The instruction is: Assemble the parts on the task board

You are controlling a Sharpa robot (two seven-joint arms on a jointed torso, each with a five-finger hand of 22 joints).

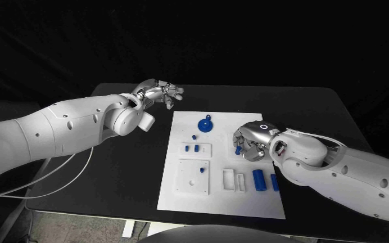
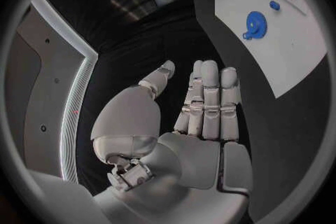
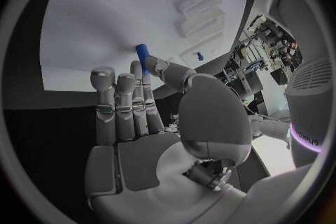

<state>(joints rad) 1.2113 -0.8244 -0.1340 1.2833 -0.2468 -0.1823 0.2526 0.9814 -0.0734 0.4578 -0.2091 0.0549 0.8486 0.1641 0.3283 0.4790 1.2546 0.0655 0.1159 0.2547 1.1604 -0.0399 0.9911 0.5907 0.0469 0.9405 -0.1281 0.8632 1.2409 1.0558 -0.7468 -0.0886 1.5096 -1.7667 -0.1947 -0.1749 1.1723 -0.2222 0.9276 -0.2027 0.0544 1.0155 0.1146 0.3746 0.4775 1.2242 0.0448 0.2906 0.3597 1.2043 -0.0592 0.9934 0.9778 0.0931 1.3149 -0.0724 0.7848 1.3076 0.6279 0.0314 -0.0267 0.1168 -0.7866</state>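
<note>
My right hand (image 1: 253, 142) pinched a small blue peg (image 1: 238, 151) over the task board (image 1: 223, 198) at 3 o'clock, presumably for insertion. At 10 o'clock, my left hand (image 1: 159, 93) hovered off-board, fingers (image 2: 209, 95) extended, empty, above the counter (image 1: 121, 170).

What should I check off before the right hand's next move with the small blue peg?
1. Peg held: the right hand pinches the small blue peg between thumb and a finger. Ok.
2. Peg above the white board: ok.
3. Which hole it goes to: cannot tell.
4. Left hand out of the way: it hovers beyond the board's far left corner, fingers straight, holding nothing. Ok.
5. Blue gear near the board's far edge, apart from the right hand: ok.
6. Two blue cylinders lying close to the right wrist, a possible bump risk: cannot tell.
</note>
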